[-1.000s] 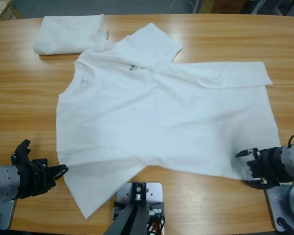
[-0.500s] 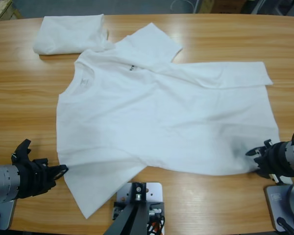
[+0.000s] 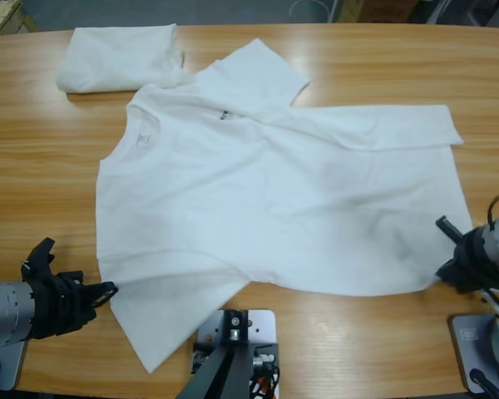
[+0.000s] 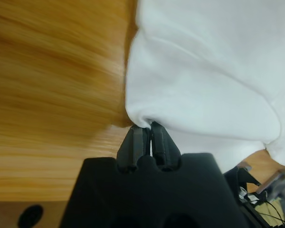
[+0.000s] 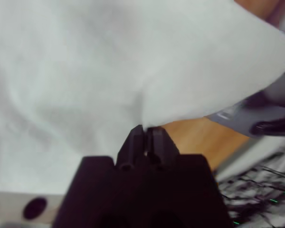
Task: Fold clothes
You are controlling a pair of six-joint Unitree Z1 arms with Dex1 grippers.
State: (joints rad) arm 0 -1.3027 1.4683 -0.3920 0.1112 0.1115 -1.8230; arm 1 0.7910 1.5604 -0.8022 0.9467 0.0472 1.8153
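Across the counter (image 3: 33, 150) lies the spread T-shirt (image 3: 274, 208), a folded bundle (image 3: 116, 56) beyond. Left end effector (image 4: 146, 135) and right end effector (image 5: 145, 134) each pinch its near edge; lifting evenly should keep the fold straight.

No legible text anywhere; only a small dark neck label (image 3: 222, 115) on the spread T-shirt (image 3: 274, 208), unreadable.

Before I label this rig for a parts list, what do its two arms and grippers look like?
Both arms are silver-grey cylinders ending in matte black grippers. The left gripper has angular black jaw housings on a ribbed black wrist; its wrist view shows two slim black fingers rising from a blocky black body. The right gripper looks the same, with a thin black cable looping above it.
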